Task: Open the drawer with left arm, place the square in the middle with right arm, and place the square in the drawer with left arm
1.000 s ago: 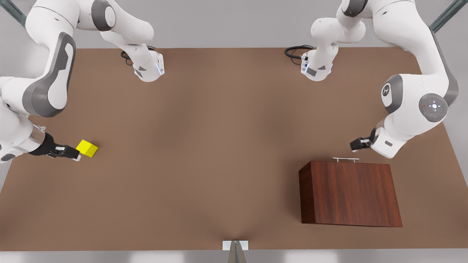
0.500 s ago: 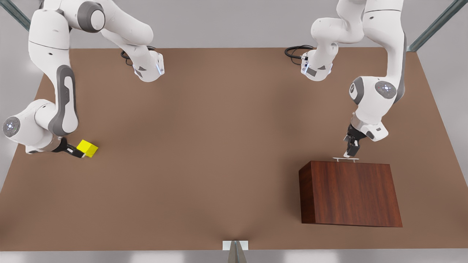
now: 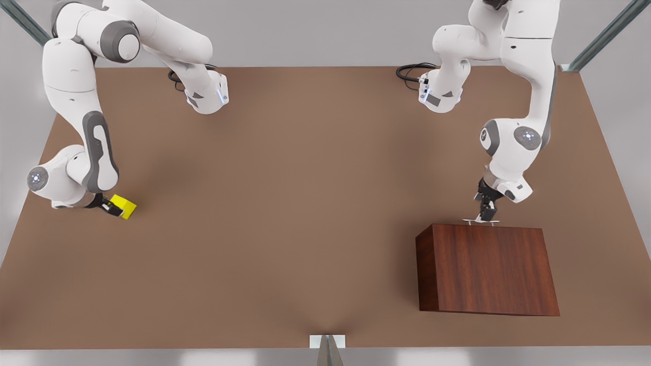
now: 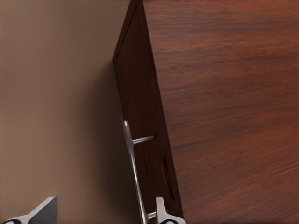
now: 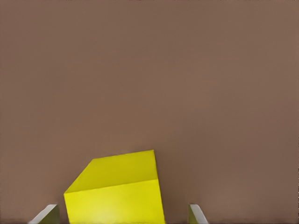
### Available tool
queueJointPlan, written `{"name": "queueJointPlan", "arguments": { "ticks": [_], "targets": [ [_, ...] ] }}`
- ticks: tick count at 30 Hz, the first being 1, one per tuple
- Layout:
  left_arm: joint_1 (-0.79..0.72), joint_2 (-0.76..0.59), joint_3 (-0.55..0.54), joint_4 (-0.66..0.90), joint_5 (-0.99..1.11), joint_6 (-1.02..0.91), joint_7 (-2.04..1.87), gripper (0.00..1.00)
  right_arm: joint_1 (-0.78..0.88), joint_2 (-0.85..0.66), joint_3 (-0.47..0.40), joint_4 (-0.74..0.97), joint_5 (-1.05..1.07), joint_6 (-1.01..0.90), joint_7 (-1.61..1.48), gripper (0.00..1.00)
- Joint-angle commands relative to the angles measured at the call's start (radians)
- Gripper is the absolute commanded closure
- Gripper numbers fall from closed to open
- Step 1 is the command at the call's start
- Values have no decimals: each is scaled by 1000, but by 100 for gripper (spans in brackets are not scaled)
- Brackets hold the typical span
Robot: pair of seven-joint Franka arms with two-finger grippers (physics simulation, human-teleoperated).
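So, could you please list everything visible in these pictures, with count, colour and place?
Table: one, matte brown, under everything.
Wooden box: one, dark reddish-brown wood grain, at the front view's lower right.
Drawer: one, same wood grain, shut flush in the box's far face.
Handle: one, thin silver bar, on the drawer front.
Square: one, bright yellow cube, on the table at the front view's left.
Cables: two black coils, at the arm bases along the far edge.
Left gripper: one, black with pale fingertips, open, astride the handle.
Right gripper: one, black, open, fingers either side of the square.
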Motion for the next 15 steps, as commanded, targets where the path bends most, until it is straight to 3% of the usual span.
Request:
{"name": "queueJointPlan", "arguments": {
  "ticks": [1, 7, 10, 15],
  "targets": [
    [1, 1, 2, 0, -6, 2, 1, 0, 0, -1, 0, -4, 0, -1, -1, 0],
    [7, 40, 18, 0, -52, 14, 0, 0, 3, -12, 2, -59, 2, 14, -1, 0],
    [7, 43, 18, 0, -58, 24, 0, 0, 5, -1, 3, -54, 2, 36, 6, 30],
    [7, 57, 18, 0, -58, 22, 0, 0, 3, 14, 5, -46, 11, 22, -1, 29]
  ]
}}
